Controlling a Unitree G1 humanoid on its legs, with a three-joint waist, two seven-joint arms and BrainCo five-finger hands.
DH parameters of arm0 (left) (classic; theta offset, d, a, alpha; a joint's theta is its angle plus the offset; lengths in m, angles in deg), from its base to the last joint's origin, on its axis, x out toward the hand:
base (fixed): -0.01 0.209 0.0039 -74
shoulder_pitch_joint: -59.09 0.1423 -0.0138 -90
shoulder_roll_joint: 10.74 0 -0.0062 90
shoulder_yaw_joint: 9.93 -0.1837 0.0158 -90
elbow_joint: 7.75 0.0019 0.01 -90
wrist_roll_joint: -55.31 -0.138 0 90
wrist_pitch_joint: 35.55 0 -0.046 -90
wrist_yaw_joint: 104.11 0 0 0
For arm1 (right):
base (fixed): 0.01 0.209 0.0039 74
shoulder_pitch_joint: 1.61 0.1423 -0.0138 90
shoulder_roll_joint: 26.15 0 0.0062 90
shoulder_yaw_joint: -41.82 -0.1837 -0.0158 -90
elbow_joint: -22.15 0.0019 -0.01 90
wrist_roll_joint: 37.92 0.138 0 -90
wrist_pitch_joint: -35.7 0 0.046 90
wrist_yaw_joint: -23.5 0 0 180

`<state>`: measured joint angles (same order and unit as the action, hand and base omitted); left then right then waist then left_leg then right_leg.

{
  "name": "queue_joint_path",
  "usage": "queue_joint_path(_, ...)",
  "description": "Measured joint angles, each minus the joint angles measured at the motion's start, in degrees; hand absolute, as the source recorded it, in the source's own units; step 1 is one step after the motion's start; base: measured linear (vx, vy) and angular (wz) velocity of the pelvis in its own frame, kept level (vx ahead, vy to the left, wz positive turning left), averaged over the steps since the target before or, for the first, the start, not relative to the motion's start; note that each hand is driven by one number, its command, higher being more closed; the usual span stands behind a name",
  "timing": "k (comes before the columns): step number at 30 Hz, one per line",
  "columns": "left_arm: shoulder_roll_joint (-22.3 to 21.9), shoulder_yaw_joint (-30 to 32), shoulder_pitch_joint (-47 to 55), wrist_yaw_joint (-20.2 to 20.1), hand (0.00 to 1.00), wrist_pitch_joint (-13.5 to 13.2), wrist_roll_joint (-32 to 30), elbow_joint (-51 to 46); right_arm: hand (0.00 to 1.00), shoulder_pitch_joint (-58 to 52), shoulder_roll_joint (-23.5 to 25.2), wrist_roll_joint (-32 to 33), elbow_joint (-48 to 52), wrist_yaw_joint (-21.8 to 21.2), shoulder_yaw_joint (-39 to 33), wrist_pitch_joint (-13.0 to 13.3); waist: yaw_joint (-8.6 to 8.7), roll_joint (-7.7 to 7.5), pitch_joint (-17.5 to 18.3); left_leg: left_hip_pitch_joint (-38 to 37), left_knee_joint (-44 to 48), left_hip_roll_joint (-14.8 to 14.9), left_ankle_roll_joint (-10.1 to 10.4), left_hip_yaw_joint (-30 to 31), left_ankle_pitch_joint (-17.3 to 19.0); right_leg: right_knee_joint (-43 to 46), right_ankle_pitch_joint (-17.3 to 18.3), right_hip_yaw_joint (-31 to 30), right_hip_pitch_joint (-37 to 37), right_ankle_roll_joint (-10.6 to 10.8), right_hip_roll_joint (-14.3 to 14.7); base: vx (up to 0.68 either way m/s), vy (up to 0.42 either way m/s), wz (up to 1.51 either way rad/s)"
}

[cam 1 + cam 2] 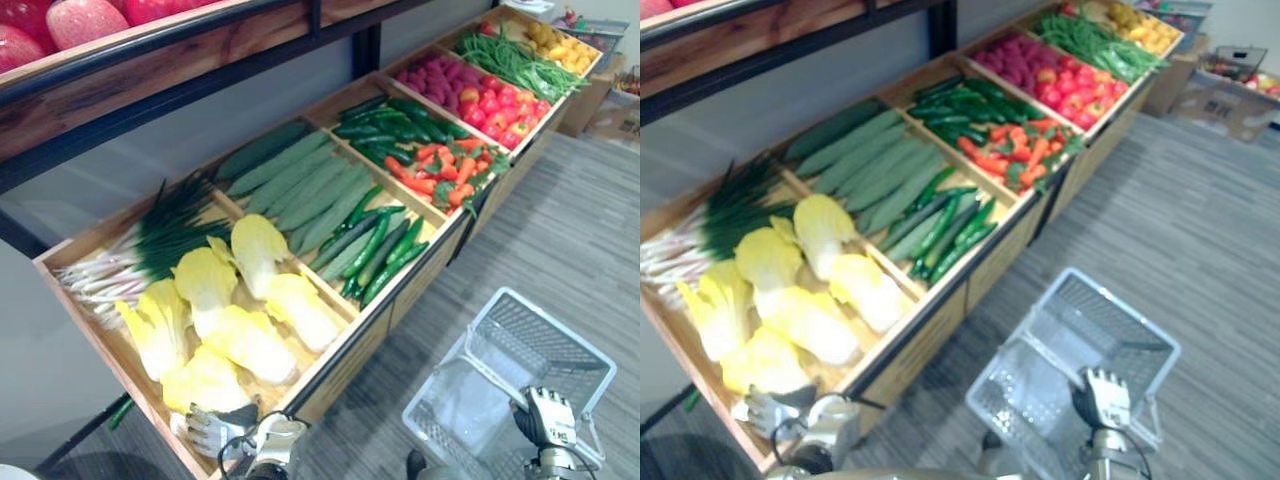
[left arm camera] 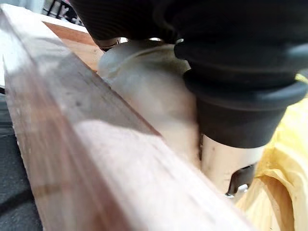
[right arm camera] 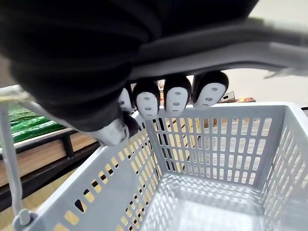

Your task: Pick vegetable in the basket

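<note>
- Wooden stand [image 1: 345, 372], split into compartments, slopes along the wall with a shelf of red fruit above it.
- Nearest compartment: yellow cabbages [image 1: 250, 340] in a heap, with scallions [image 1: 130, 265] just behind them.
- Next along: long pale green gourds [image 1: 300, 185], with green chillies [image 1: 380, 250] in front of them.
- Further on: dark cucumbers [image 1: 395, 118] with carrots [image 1: 445, 170] in front, then tomatoes [image 1: 505, 110] and beans [image 1: 520, 62].
- All the vegetables lie in the stand.
- Left hand [image 1: 215, 430] sits at the stand's near corner, right against the front rim and just beside the closest cabbage. It is open.
- Right hand [image 1: 545, 415] has its fingers [image 3: 175, 98] curled round the grey handle [image 3: 216, 53] of a white mesh basket [image 1: 540, 335].
- That basket hangs from the right hand over the striped floor [image 1: 580, 230], in front of the stand and well apart from the cabbages.
</note>
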<state>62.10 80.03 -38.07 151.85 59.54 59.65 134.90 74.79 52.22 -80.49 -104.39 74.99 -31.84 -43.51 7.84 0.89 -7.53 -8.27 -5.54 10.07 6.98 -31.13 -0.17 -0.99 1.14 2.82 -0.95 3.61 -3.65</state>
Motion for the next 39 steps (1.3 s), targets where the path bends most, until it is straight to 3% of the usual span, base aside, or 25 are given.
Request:
queue_joint_path(20,0.8,0.5,-0.6,-0.3,1.00,0.1,2.2,2.0,1.00,0.1,-1.8,0.2,0.8,0.0,2.5,1.9,0.07,0.10,0.0,-1.0,0.0,0.7,0.4,-1.2,0.2,0.1,0.2,-0.9,-0.2,-0.2,0.7,-0.01,-0.013,-0.03)
queue_joint_path(26,0.7,0.6,-0.8,0.2,1.00,-2.8,5.1,0.9,1.00,0.1,-1.8,0.2,0.5,0.6,3.1,1.9,0.10,-0.29,0.1,-1.0,0.0,0.6,0.4,-0.9,0.2,0.1,0.2,-0.5,-0.4,-0.2,0.6,0.00,-0.003,0.02)
queue_joint_path(32,-0.9,1.5,0.9,-0.6,1.00,-5.0,8.6,-8.9,1.00,0.5,-1.1,0.2,-0.3,1.1,3.5,1.3,-0.28,-1.21,-0.4,-0.9,0.0,0.1,0.2,0.8,-0.1,0.0,0.2,1.1,-1.4,-0.2,-0.3,-0.02,0.000,0.14)
queue_joint_path(39,-2.0,1.4,2.5,-5.6,1.00,-3.6,10.6,-20.9,1.00,1.9,-0.1,0.2,-0.4,1.7,4.4,-0.9,-0.44,-1.52,-0.6,-0.1,0.0,-0.7,-0.1,2.1,-0.3,0.1,0.2,2.2,-1.4,-0.2,-1.0,-0.02,-0.004,0.10)
